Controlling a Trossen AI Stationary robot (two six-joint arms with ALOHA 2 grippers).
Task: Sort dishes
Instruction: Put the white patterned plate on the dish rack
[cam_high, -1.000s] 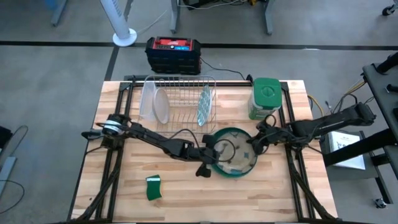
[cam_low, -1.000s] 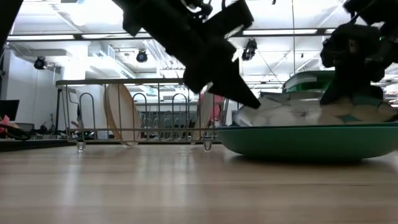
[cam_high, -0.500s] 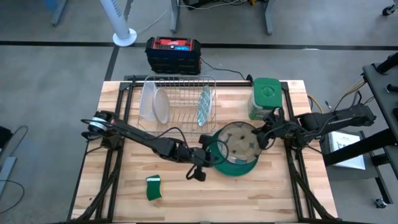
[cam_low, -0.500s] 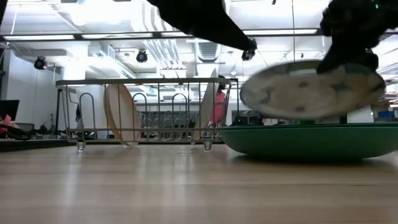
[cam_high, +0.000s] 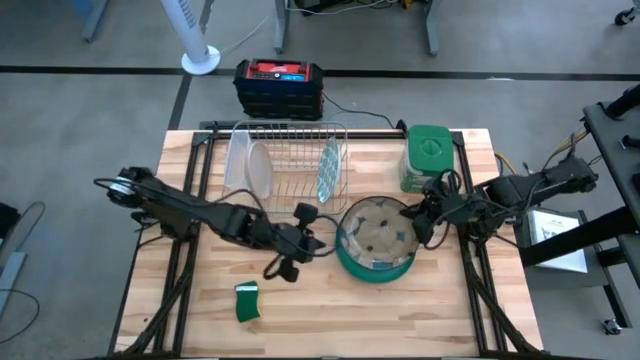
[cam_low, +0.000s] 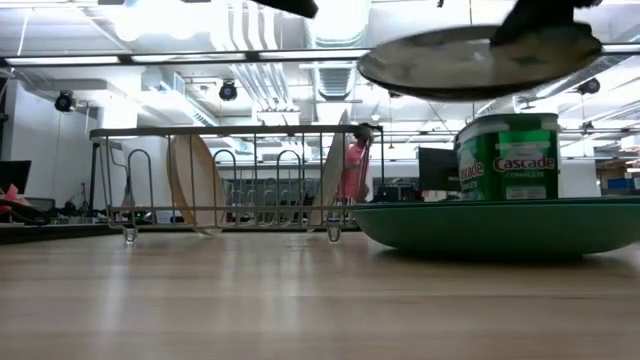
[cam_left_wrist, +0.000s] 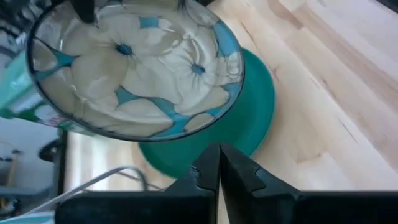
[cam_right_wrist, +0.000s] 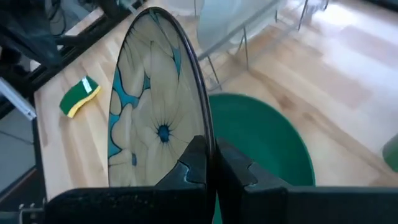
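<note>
A round plate with a blue-and-cream flower pattern (cam_high: 378, 232) hangs above a dark teal plate (cam_high: 372, 270) that lies flat on the wooden table. My right gripper (cam_high: 420, 222) is shut on its right edge. My left gripper (cam_high: 322, 242) is shut on nothing, left of both plates and clear of them; its own view shows shut fingers (cam_left_wrist: 219, 169) short of the teal plate (cam_left_wrist: 255, 118). In the wire rack (cam_high: 290, 160) a whitish plate (cam_high: 258, 170) and a patterned glassy plate (cam_high: 328, 170) stand on edge. My right gripper pinches the flowered plate's rim (cam_right_wrist: 201, 127) between its two fingers, on the side toward the table's right. The fingers come from the right, slanting down. The plate (cam_low: 480, 62) is lifted clear above the teal plate (cam_low: 500, 228), nearly level.
A green canister (cam_high: 427, 158) stands at the far right, just behind the plates. A small green sponge (cam_high: 247, 302) lies near the front left. A black-and-red box (cam_high: 278, 86) sits beyond the table's far edge. Bare wood lies in front of the teal plate.
My right gripper has risen with the flowered plate, which has left the teal plate and now hangs well above it, nearly level. My left gripper has come away from the plate's left edge, going up and toward the table's left.
</note>
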